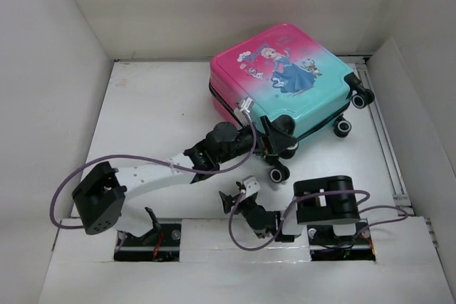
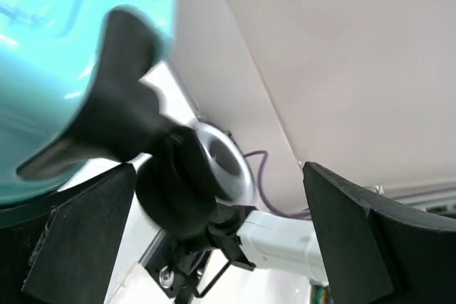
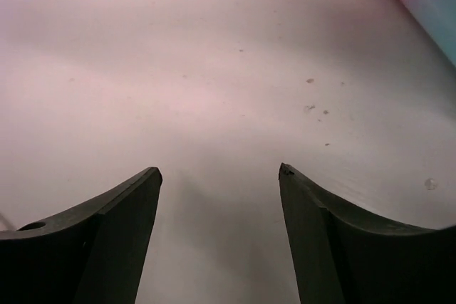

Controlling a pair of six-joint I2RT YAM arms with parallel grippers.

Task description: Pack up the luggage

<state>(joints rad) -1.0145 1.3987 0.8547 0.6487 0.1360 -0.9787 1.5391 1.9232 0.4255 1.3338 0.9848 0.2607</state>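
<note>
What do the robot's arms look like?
Both arms are black and white. The left arm has chunky black joints and a white middle link; the right arm is mostly black blocks. A thin purple-grey cable loops along each. The fingers are black, pointed wedges.
</note>
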